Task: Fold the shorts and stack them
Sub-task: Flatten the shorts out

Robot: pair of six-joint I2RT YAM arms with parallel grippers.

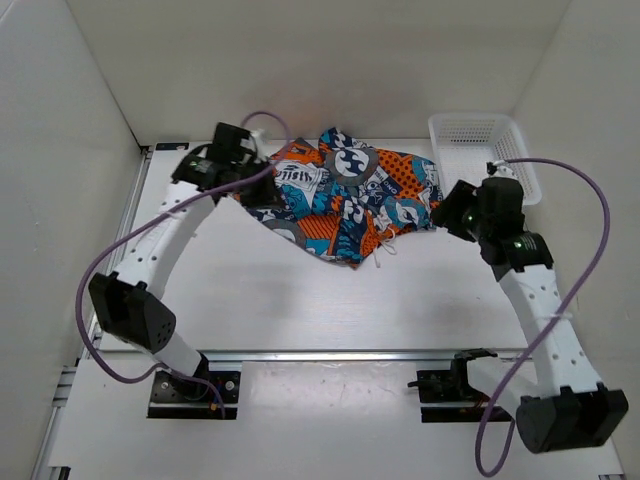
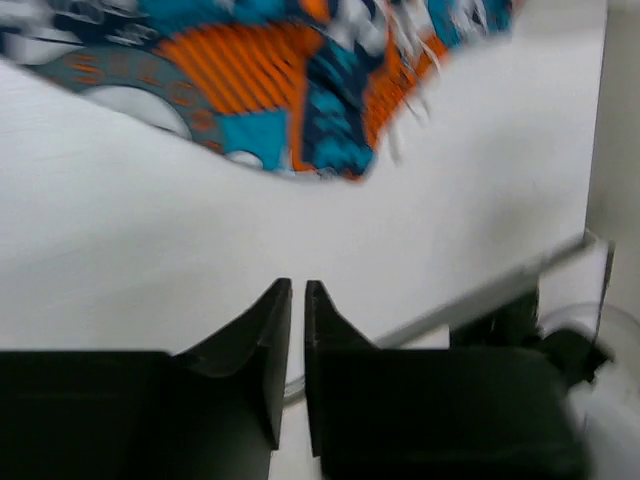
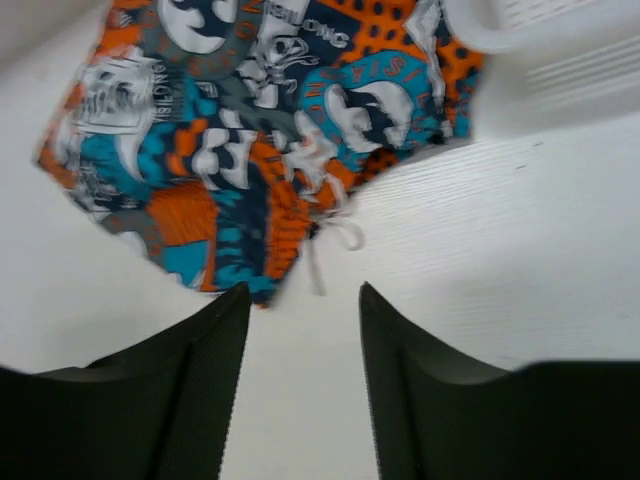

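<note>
Top view. The shorts (image 1: 345, 195) lie crumpled, not folded, on the white table (image 1: 300, 300), in the upper middle of the frame. A white basket (image 1: 480, 128) stands in the upper right corner, just beside the right edge of the shorts. The left gripper (image 1: 245, 178) sits at the upper left, close to the left edge of the fabric. The right gripper (image 1: 450, 212) sits right of centre, near the right edge of the fabric and below the basket. From this height I cannot tell how either set of jaws stands, or whether either touches the cloth.

Left wrist view, somewhat blurred. The left gripper (image 2: 298, 292) shows at the lower middle, its jaws pressed almost together with only a sliver of gap and nothing held between them. It is over bare table (image 2: 200, 250). The shorts (image 2: 250, 70) fill the top of the frame, apart from the fingertips.

Right wrist view. The right gripper (image 3: 304, 295) shows at the bottom, its jaws spread wide and empty. The shorts (image 3: 250, 130) cover the upper left and centre, with a white drawstring (image 3: 335, 235) trailing off the lower edge towards the gap. The fingers do not touch the fabric. The basket (image 3: 560, 50) occupies the upper right, against the cloth's corner.
</note>
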